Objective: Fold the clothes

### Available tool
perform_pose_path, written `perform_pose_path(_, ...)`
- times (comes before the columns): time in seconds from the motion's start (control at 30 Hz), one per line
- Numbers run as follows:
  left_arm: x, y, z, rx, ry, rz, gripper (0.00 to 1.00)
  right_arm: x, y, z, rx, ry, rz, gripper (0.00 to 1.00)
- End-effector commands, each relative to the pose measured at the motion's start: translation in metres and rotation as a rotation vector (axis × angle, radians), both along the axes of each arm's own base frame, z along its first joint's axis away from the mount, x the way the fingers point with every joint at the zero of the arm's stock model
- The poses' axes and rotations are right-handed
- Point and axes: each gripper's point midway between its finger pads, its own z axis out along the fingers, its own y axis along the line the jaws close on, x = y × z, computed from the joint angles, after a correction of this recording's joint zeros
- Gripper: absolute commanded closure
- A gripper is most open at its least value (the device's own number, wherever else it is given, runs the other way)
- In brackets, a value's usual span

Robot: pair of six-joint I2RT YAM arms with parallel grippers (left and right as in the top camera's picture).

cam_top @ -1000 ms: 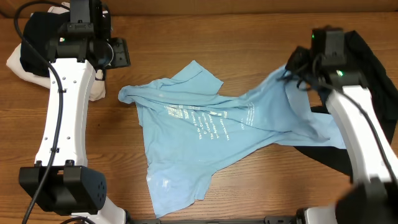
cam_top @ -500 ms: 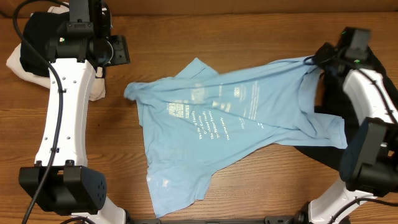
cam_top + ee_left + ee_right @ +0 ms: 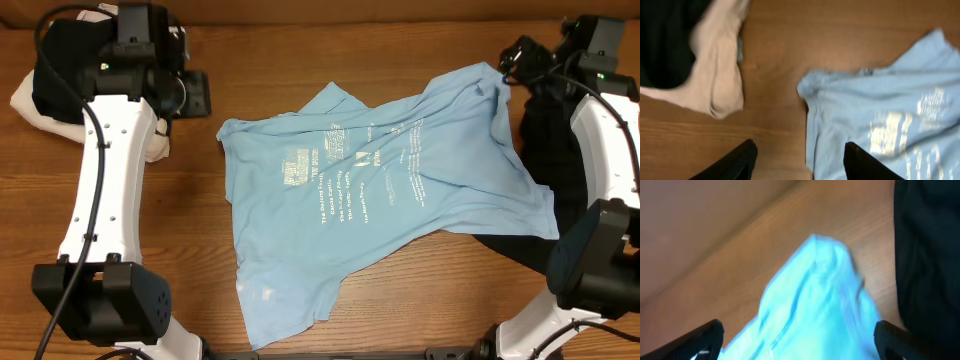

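Observation:
The light blue T-shirt [image 3: 370, 200] with pale lettering lies spread, still rumpled, across the middle of the table. My right gripper [image 3: 512, 62] hovers at its far right corner, jaws wide open. In the right wrist view that corner [image 3: 815, 300] lies loose between the fingers [image 3: 705, 337] of the right gripper [image 3: 800, 340]. My left gripper [image 3: 198, 95] is open just left of the shirt's left sleeve. The sleeve's edge [image 3: 812, 95] lies under the gap of the left gripper [image 3: 800, 162], ungripped. A large black garment [image 3: 540, 130] sits at the right.
Folded black and beige pieces [image 3: 50, 95] are piled at the back left corner, beside the left arm; the beige piece [image 3: 715, 75] shows in the left wrist view. The black garment [image 3: 930, 255] lies close to the right gripper's right finger. Bare wood [image 3: 150, 240] shows front left.
The right gripper dragged the shirt's corner to the back right, spreading the shirt out, then opened and let go. The left gripper barely moved.

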Motion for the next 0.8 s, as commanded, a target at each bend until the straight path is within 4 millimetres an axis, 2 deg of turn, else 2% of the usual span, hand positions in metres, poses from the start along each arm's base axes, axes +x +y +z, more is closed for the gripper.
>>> perform_pose_path(0.0,-0.02,-0.019,-0.026,-0.051,0.098,-0.076,0.44,-0.021,0.018,0.046,0.028,-0.048,0.061,0.0)
perform_pose_path(0.13,-0.045,-0.032,-0.068,-0.108,0.218,-0.095,0.47,-0.055,0.042,0.053,0.07,0.035,0.12,0.0)
perform_pose_path(0.23,-0.06,-0.043,-0.107,-0.117,0.269,-0.123,0.47,-0.078,0.064,0.044,0.073,0.126,0.19,0.0)
perform_pose_path(0.37,-0.073,-0.061,-0.145,-0.119,0.289,-0.176,0.47,-0.09,0.08,0.03,0.034,0.205,0.225,0.0)
perform_pose_path(0.5,-0.081,-0.084,-0.17,-0.11,0.269,-0.244,0.45,-0.094,0.092,0.027,0.013,0.227,0.251,0.0)
perform_pose_path(0.63,-0.089,-0.1,-0.184,-0.1,0.258,-0.295,0.45,-0.096,0.097,0.026,0.015,0.238,0.26,0.0)
perform_pose_path(0.77,-0.094,-0.092,-0.196,-0.067,0.266,-0.231,0.46,-0.1,0.097,0.024,0.019,0.256,0.259,0.0)
